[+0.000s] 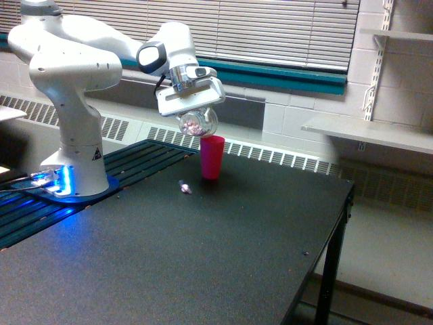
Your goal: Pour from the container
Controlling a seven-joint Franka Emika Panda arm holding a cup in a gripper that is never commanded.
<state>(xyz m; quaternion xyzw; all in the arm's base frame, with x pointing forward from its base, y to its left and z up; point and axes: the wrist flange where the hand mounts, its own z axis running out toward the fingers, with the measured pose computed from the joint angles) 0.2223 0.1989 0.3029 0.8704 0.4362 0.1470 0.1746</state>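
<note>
My gripper (196,114) clamps the small clear textured plastic cup (197,122) — tipped sideways, pinkish-white pieces inside — just above the opaque bright pink tumbler (212,157).

The tool (194,110) grips the tipped clear textured plastic cup (197,122) above the opaque pink tumbler (212,156); one small pale piece (185,187) lies on the black surface (203,257).

The dark desk (223,257) carries an upright pink tumbler (212,157), a small pale piece (185,187) just beside it, and the arm's base (78,179).
</note>
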